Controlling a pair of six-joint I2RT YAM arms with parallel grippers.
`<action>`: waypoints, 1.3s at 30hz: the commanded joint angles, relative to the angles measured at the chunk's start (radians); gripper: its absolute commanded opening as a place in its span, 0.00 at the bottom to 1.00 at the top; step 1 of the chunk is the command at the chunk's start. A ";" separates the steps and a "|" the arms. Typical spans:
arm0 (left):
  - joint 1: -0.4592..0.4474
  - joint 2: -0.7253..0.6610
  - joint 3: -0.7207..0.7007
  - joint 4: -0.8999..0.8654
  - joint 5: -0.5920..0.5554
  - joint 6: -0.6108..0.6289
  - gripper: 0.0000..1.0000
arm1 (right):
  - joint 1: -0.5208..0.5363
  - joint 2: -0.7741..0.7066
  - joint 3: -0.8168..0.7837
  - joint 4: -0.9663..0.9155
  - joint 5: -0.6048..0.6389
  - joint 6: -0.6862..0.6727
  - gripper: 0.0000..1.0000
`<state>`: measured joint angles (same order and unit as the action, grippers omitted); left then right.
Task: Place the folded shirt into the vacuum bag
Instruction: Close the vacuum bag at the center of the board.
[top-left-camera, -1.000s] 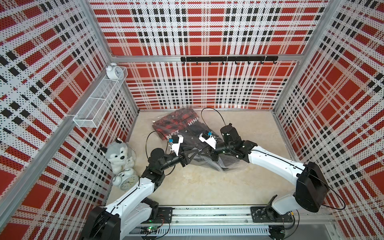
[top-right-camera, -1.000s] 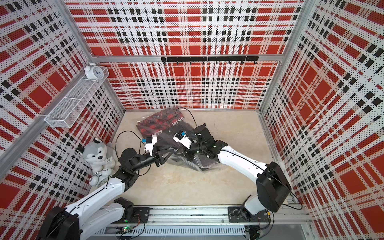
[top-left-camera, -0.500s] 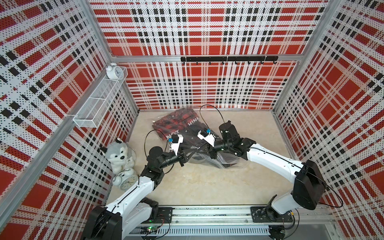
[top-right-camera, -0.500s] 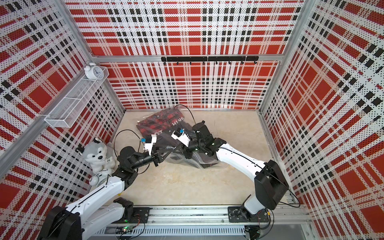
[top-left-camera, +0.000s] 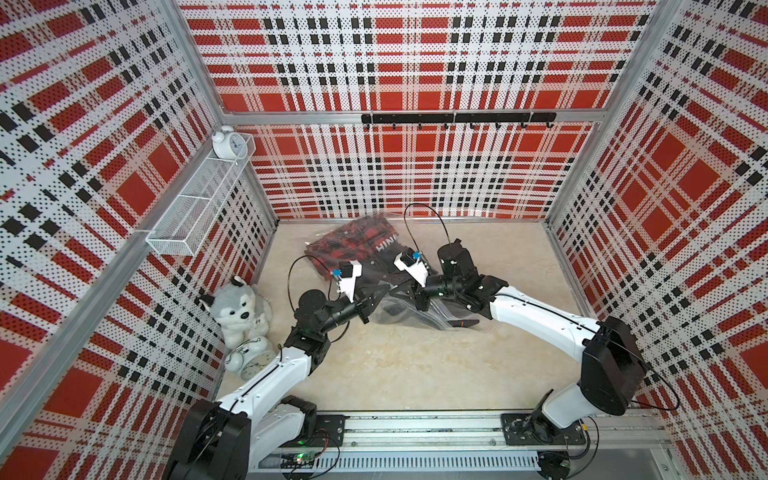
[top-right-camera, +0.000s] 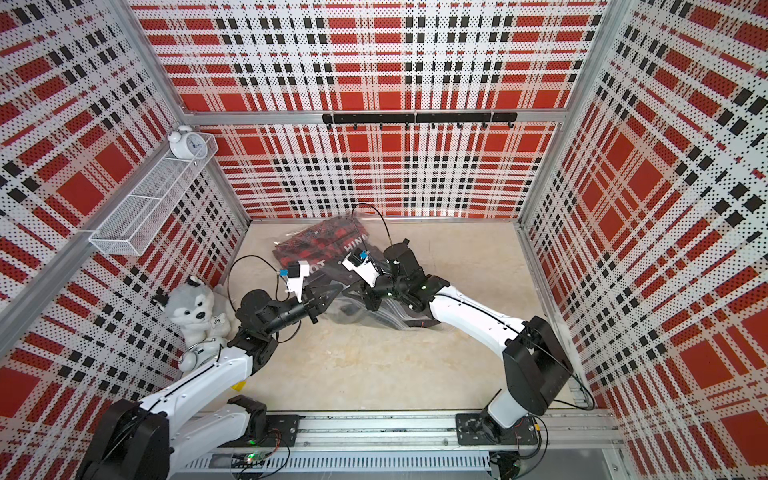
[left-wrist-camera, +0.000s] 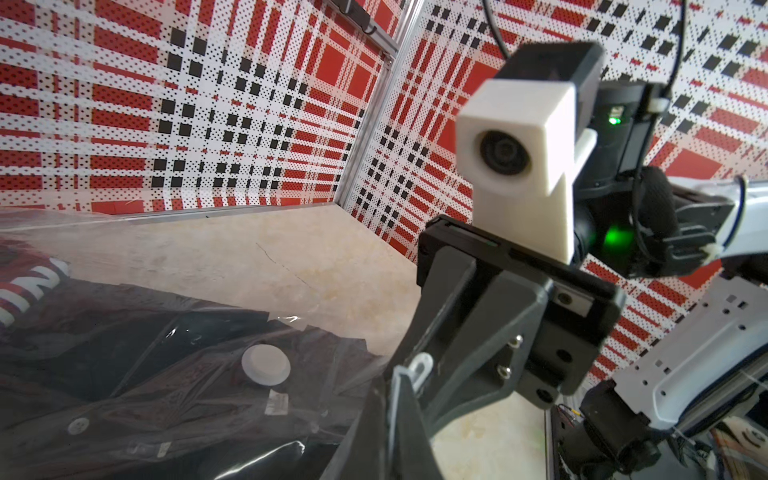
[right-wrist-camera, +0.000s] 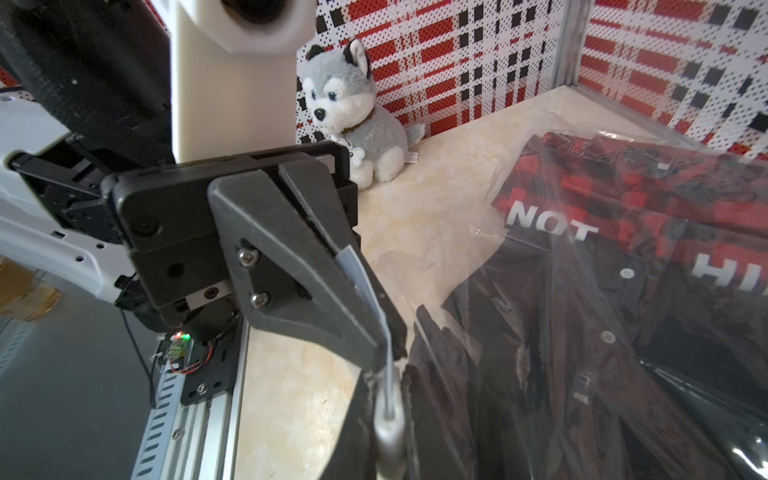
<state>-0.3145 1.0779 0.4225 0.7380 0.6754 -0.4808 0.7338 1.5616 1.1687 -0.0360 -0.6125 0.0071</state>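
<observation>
Two timepieces mark the left side: a white alarm clock (top-left-camera: 227, 143) stands in the far end of a wire basket (top-left-camera: 195, 208) hung on the left wall. A second alarm clock (top-left-camera: 254, 362) rests at the left edge of the worktop (top-left-camera: 415, 365), just in front of a plush husky (top-left-camera: 239, 301) sitting against that wall. Next, the left arm reaches from the front-left corner toward the middle. The left gripper (right-wrist-camera: 388, 357) has its jaws pressed together on the clear film at the near rim of the vacuum bag (top-left-camera: 417, 318). The bag lies crinkled, left of centre, running from the back edge toward the middle of the worktop. Through its film shows the folded shirt (top-left-camera: 357, 243), red-and-black plaid with white letters, its dark part nearer the front. Film covers it in both wrist views, though whether all of it is inside cannot be told. The round white valve (left-wrist-camera: 266, 365) sits on the bag's upper side, over the dark cloth. Tip to tip with the left one, the right gripper (left-wrist-camera: 409, 361) is likewise closed on the same rim, and a small white loop (left-wrist-camera: 422, 368) sits right at its fingertips. The right arm stretches back to the front-right corner.
</observation>
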 joint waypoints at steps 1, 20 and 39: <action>0.059 0.028 0.011 0.275 -0.117 -0.187 0.00 | 0.012 0.029 0.013 0.006 0.062 0.022 0.00; 0.268 0.068 -0.066 0.512 -0.131 -0.401 0.00 | 0.015 0.054 0.121 -0.366 0.169 -0.151 0.00; 0.379 0.068 -0.053 0.556 -0.116 -0.480 0.00 | 0.015 0.046 0.161 -0.567 0.333 -0.244 0.00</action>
<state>-0.0284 1.1652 0.3420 1.1378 0.8070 -0.9291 0.7750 1.6161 1.3514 -0.3199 -0.3912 -0.2142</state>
